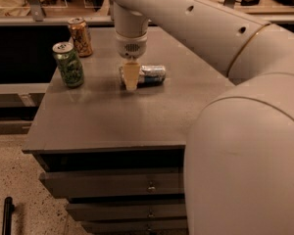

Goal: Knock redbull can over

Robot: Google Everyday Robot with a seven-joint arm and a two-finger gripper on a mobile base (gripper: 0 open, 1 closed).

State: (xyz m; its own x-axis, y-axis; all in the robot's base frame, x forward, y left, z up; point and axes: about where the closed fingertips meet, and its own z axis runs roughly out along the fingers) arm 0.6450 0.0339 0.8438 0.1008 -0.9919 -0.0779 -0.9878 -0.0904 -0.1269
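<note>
The redbull can (151,75), slim and silver with blue panels, lies on its side near the middle of the grey table top (112,116). My gripper (131,78) hangs down from the white arm (186,18) and sits right at the can's left end, partly covering it. Whether it touches the can cannot be told.
A green patterned can (68,64) stands upright at the table's left edge. An orange-brown can (81,36) stands upright behind it. Drawers (117,185) lie below the table's front edge. My arm's large white body (250,170) fills the right foreground.
</note>
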